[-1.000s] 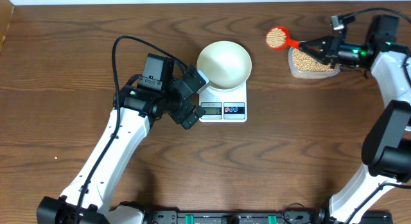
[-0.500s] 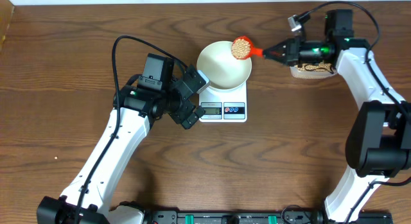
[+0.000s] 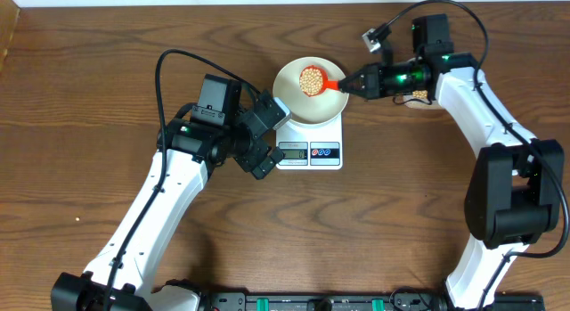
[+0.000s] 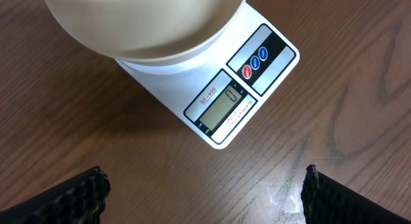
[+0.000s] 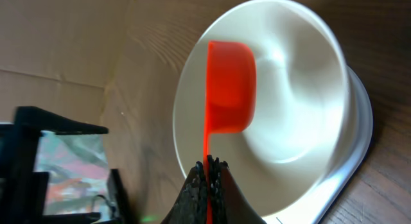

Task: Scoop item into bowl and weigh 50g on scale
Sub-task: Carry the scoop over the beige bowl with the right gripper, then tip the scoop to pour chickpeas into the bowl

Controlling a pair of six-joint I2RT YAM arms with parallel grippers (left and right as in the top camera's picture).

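The white bowl (image 3: 294, 99) stands on the white scale (image 3: 310, 151), whose LCD and red and blue buttons show in the left wrist view (image 4: 239, 89). My right gripper (image 3: 354, 82) is shut on the handle of a red scoop (image 3: 313, 79) full of tan beans, held over the bowl's middle. In the right wrist view the scoop (image 5: 230, 86) shows from its underside above the bowl (image 5: 295, 108), with the fingers (image 5: 208, 176) pinched on the handle. My left gripper (image 3: 264, 133) is open and empty beside the scale's left edge, above bare table (image 4: 205, 185).
A clear plastic tub of beans (image 3: 417, 96) sits at the back right, mostly hidden by my right arm. A light surface borders the table's far edge.
My right gripper has carried the bean-filled scoop left from the tub to over the bowl's middle. The left arm has not moved.
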